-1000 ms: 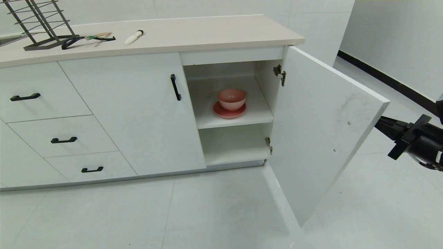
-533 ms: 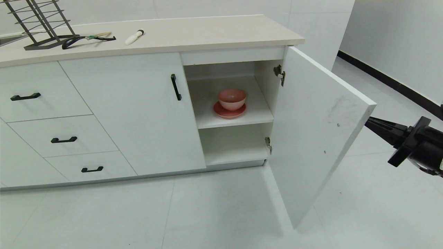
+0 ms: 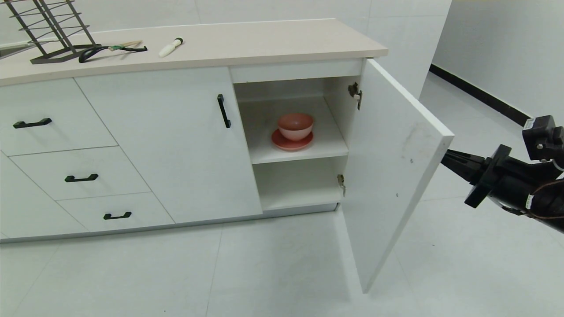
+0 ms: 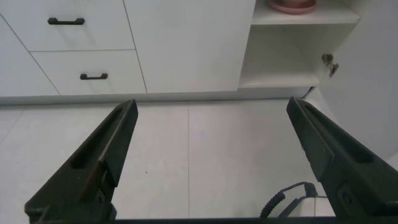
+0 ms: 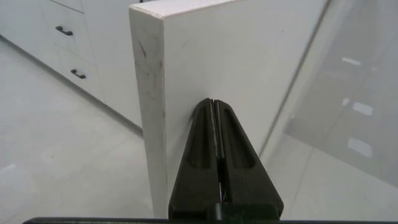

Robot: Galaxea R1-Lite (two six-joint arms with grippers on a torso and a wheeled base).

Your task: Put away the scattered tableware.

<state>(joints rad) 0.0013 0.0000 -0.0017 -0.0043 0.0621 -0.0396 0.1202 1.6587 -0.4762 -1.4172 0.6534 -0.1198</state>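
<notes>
Nothing readable here, honestly. Only candidate is a tiny white sticker on the right arm in the head view, and whatever's printed on it is too small to make out.

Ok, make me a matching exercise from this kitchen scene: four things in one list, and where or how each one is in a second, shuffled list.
Column one:
1. bowl
2. right pincer
3. left pincer
4. wire rack

Column two:
A. stands on the countertop
B. shut, tip at the outer face of the open door
C. open, above the floor
D. sits on a plate on the upper shelf

Pairs: 1-D, 2-B, 3-C, 4-A
</notes>
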